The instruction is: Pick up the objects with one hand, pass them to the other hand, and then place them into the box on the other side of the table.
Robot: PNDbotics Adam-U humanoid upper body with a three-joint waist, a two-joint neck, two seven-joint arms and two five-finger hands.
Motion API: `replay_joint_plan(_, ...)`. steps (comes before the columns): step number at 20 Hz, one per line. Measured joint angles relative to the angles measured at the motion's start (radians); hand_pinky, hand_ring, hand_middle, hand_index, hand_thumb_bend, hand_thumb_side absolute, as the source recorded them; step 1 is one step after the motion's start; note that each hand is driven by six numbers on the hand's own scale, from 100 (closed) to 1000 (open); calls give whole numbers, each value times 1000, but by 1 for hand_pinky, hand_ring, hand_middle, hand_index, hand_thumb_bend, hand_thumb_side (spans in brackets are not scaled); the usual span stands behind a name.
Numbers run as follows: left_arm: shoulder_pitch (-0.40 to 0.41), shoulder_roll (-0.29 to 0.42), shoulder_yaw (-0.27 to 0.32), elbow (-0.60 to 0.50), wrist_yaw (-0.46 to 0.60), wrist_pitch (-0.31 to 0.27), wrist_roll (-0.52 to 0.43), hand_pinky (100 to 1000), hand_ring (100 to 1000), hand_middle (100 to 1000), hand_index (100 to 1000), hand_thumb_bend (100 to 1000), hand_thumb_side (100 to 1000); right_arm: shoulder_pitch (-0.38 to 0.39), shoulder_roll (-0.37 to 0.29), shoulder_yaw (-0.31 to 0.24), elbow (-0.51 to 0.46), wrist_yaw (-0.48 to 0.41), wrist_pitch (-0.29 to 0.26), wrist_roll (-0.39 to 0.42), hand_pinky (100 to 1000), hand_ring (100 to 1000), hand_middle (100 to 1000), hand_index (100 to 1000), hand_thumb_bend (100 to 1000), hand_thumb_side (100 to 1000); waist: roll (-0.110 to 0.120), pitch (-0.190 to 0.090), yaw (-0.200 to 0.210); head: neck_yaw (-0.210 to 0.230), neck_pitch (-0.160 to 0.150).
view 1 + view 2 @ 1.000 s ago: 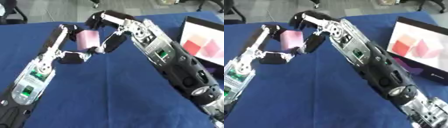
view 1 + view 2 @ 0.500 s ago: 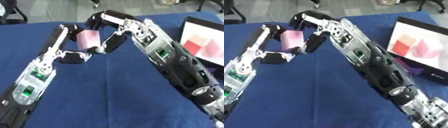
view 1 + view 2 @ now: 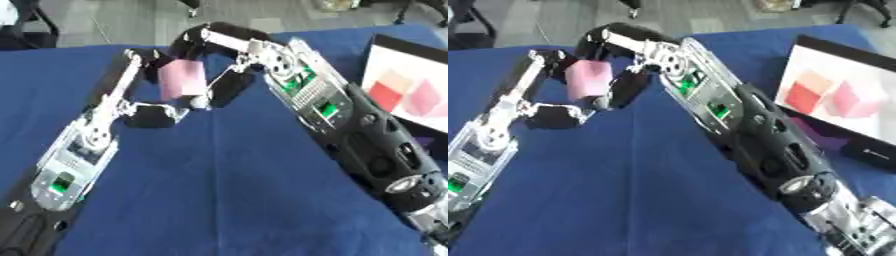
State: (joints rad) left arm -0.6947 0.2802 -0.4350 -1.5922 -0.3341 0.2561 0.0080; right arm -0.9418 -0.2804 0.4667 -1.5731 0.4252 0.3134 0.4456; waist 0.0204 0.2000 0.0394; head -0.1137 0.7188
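Pink block [image 3: 181,80] is sitting between my two hands, held up off the blue desk [image 3: 227,200] toward its far edge, and I am reading this as the hand-over itself. My left hand [image 3: 149,111] is curling round the block from below and from its left side, fingers reaching up along it. My right hand [image 3: 223,82] is closing on the block's right side from above, fingers curled against it. The block is standing nearly upright, tilted slightly. From the right hand outward, the box [image 3: 846,107] is lying well apart at the desk's right edge, with a red and a pink piece already inside. I am judging that the right hand is the nearer one to carry it there, once the left lets go.
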Motion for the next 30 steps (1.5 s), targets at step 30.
replay_joint_plan(30,0,-17,0,-3,35,20,40,634,537,400,519,100,100,0,1,4,-13,36,7,-49,865,754,617,670,343,100,0,0,-2,0,-8)
